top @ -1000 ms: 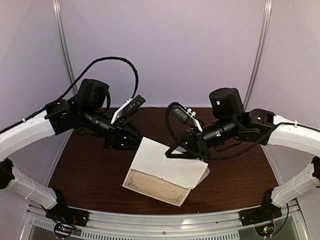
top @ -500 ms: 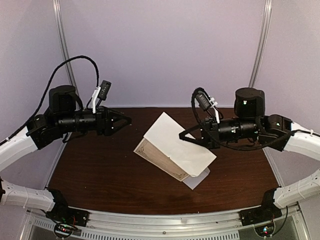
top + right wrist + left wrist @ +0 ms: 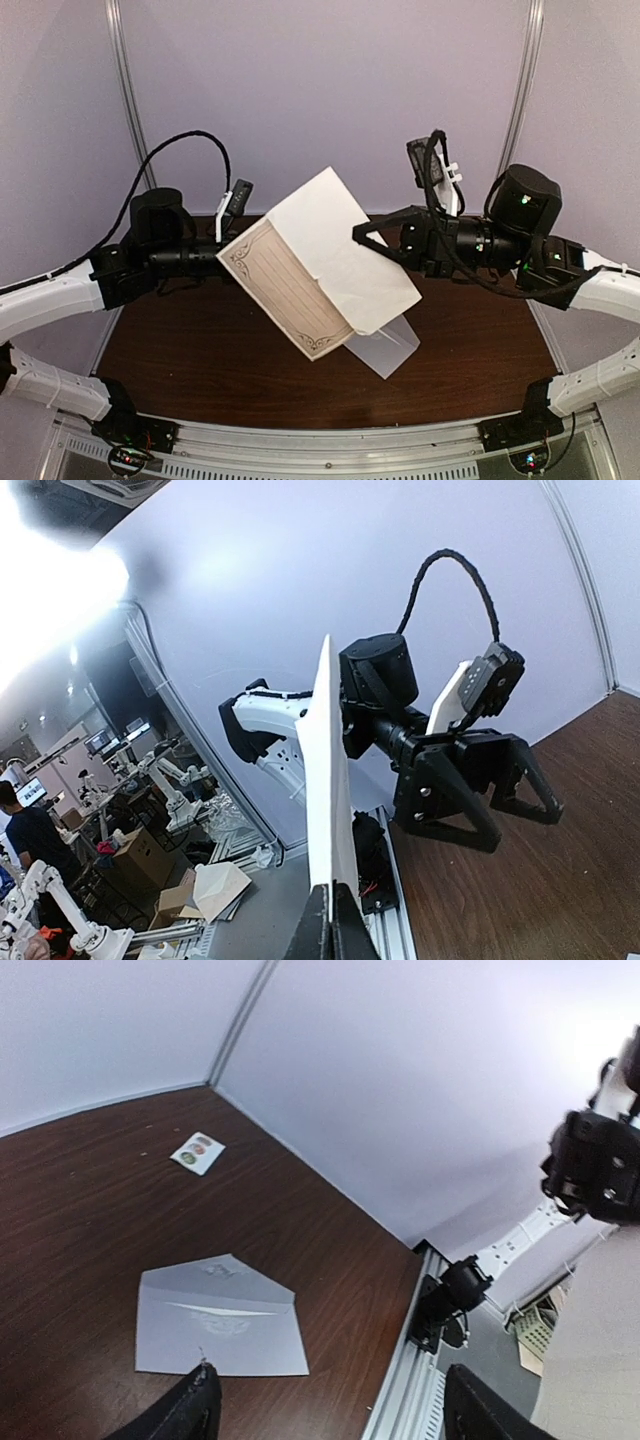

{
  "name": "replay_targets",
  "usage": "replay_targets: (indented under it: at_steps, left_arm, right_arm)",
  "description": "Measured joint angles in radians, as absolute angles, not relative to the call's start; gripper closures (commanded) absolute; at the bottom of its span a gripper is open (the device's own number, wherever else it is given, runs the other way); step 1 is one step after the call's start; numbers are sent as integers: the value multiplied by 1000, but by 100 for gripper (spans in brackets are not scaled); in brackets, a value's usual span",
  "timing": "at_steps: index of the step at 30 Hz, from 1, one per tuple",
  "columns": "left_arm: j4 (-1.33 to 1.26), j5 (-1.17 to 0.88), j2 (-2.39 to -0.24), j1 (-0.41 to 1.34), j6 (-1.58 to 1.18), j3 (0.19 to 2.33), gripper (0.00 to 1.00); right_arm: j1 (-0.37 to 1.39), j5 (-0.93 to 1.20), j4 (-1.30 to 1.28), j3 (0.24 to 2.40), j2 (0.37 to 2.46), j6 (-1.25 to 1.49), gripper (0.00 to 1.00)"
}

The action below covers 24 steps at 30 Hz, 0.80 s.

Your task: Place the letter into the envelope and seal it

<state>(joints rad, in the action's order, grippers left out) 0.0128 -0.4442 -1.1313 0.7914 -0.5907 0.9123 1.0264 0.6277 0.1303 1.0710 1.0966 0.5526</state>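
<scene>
**Letter handed to 1 arm and lifted off the envelope**

Within the last second the left gripper (image 3: 325, 1412) has let go: its jaws, nearly closed before, now stand wide with nothing between them, and the arm has pulled back to the left of the top view. The right gripper (image 3: 364, 236) is clenched on an edge of the letter (image 3: 300, 290) and has raised it from lower down to mid-frame, where it hangs tilted, ruled face toward the lower left.

That uncovers the envelope (image 3: 220, 1325), which lies flat on the table (image 3: 190, 350), lower centre-right in the top view. Its pointed flap appears laid open, though I cannot tell for sure. As I judge it, insertion has not begun. The letter has 1 holder and the envelope none, so the free left gripper may be needed to steady or open the envelope.

In the top view the letter's lower corner overlaps the envelope, yet it is clearly above it. The envelope sits near the front rail (image 3: 400, 1390), with little room on that side. Bare wood spreads left of it. The sticker card (image 3: 198, 1152) lies well apart, toward the back wall.
</scene>
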Motion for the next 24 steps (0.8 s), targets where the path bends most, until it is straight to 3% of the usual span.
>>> replay_targets:
  at_steps: [9,24]
  left_arm:
    - [-215,-625,-1116,889,-577,870,20]
    - [-421,-670,-1055,889,-653,816,20]
  right_arm:
    - [1028,493,281,1063,1119,573,100]
    - [1028,374,281,992,1103,580,100]
